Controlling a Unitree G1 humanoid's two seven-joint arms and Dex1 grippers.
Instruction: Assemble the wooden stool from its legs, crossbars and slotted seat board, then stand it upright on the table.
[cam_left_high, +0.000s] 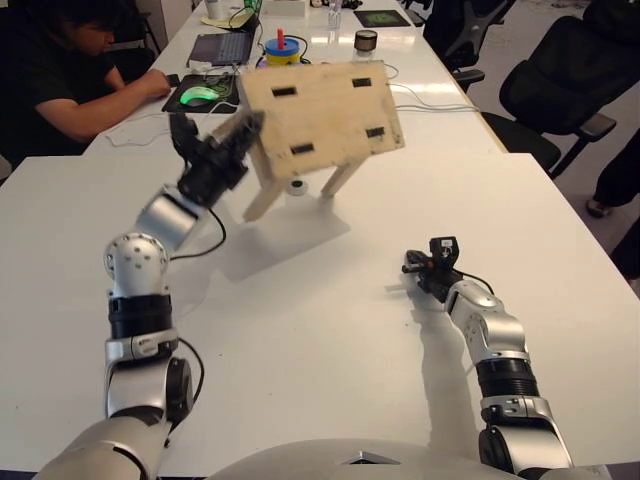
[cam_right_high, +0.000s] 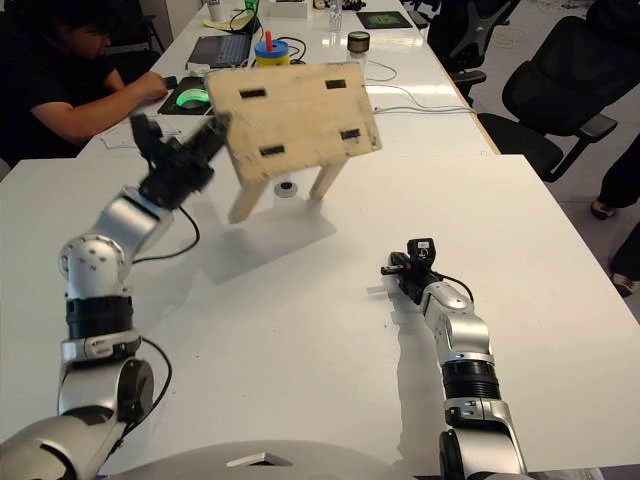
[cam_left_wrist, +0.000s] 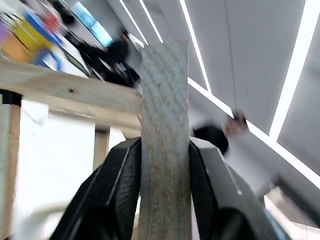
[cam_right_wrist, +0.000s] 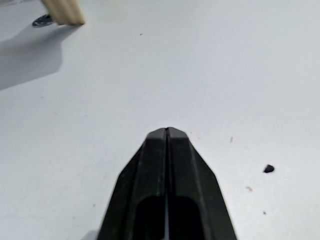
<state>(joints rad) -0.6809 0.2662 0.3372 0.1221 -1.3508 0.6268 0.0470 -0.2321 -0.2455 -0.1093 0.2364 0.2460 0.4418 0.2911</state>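
Stool (cam_left_high: 320, 115), assembled but tilted, sits clamped in left pincer (cam_left_wrist: 165, 150); right pincer (cam_right_wrist: 167, 132) closed, empty. Next, probably: lower it level onto table (cam_left_high: 330, 330).

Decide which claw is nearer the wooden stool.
Left. The left claw clamps the seat edge of the wooden stool; the right claw, shut, is low over the table, well apart.
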